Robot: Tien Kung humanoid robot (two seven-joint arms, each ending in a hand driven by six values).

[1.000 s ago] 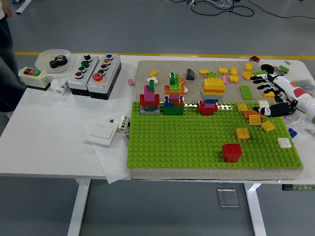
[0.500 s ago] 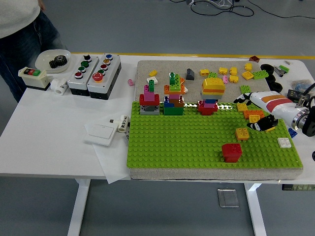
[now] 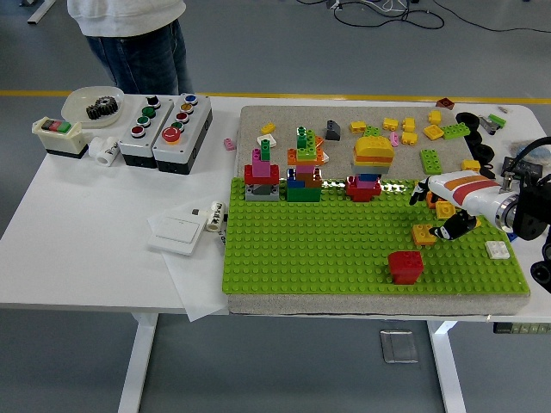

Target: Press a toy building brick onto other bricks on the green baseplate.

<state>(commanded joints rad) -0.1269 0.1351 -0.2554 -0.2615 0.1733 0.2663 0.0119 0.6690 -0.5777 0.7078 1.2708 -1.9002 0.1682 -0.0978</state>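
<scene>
The green baseplate [image 3: 344, 249] lies on a beige mat. Along its far edge stand three brick stacks: red and pink [image 3: 261, 176], a mixed tower [image 3: 303, 168], and red, purple and yellow [image 3: 366, 183]. A red brick [image 3: 405, 265] sits alone near the front. My right hand [image 3: 435, 212] reaches in from the right, low over the plate's right part. Its fingers are spread on either side of a yellow brick [image 3: 445, 209] and grip nothing. An orange brick [image 3: 424, 234] lies just in front of the hand, a white brick [image 3: 497, 249] to its right. The left arm is out of view.
Loose bricks [image 3: 430, 129] lie on the mat [image 3: 258, 116] behind the plate. Two button boxes [image 3: 164, 120], a plate with a gear [image 3: 90, 105] and a white switch plate [image 3: 179, 229] are at the left. A person [image 3: 129, 34] stands at the far left.
My right hand has come down over the plate's right part. The person has walked right along the table's far side.
</scene>
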